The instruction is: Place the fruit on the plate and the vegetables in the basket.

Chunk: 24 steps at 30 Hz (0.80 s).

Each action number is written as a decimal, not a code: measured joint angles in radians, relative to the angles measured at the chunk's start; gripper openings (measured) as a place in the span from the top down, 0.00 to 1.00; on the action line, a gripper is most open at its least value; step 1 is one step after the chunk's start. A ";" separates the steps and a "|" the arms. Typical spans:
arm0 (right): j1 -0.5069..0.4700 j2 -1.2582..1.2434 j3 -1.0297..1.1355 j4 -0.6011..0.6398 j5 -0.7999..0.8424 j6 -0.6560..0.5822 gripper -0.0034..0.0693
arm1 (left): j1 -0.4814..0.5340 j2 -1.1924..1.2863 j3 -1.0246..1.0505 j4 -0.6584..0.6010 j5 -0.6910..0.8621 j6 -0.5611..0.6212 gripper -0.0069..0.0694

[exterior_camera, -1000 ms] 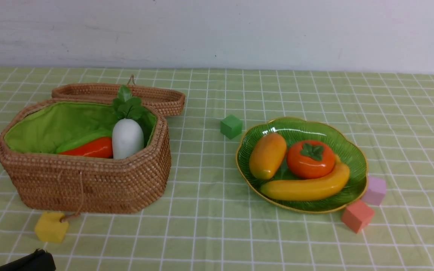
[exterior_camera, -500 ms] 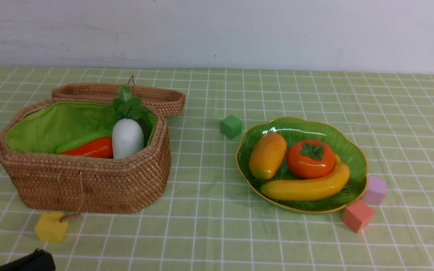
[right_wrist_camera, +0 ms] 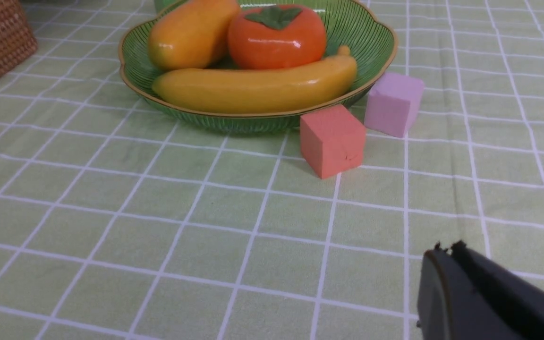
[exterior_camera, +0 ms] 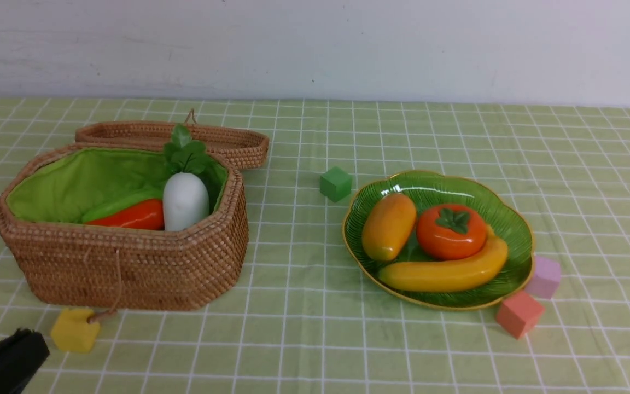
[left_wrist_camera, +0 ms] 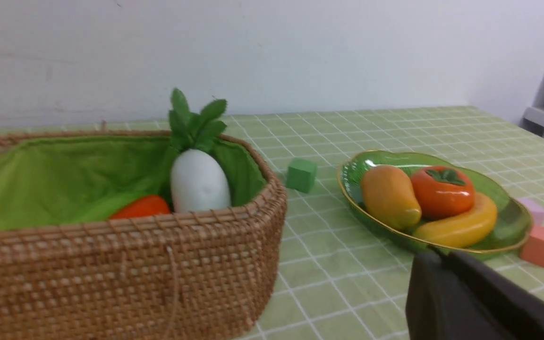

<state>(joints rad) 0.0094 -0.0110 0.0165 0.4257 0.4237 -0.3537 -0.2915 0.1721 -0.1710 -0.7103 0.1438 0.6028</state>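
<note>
Left pincer (exterior_camera: 25, 342) closed, empty, well above the table.

left gripper (exterior_camera: 6, 364) raised, jaws closed, empty | right gripper (right_wrist_camera: 442, 278) jaws closed, empty

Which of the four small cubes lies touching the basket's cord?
The yellow cube, at the basket's front; the green, pink and lilac cubes lie near the plate.

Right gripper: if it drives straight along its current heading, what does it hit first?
Likely the salmon cube, which sits apart from the right gripper across bare tablecloth. The pink cube and the plate lie behind it. Depth is unclear from the wrist view, so it might pass beside the cube.
</note>
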 joint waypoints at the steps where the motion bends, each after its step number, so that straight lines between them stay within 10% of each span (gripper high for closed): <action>1: 0.000 0.000 0.000 0.000 0.000 0.000 0.95 | 0.002 0.000 0.000 0.044 -0.011 -0.024 0.93; 10: 0.000 0.000 0.000 0.000 0.001 0.000 0.94 | 0.200 -0.121 0.014 0.593 0.083 -0.596 0.93; 24: -0.001 0.000 0.000 0.001 0.003 0.000 0.93 | 0.242 -0.183 0.201 0.659 0.247 -0.848 0.93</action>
<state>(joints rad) 0.0084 -0.0110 0.0165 0.4270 0.4270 -0.3537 -0.0498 -0.0105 0.0297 -0.0516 0.3904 -0.2457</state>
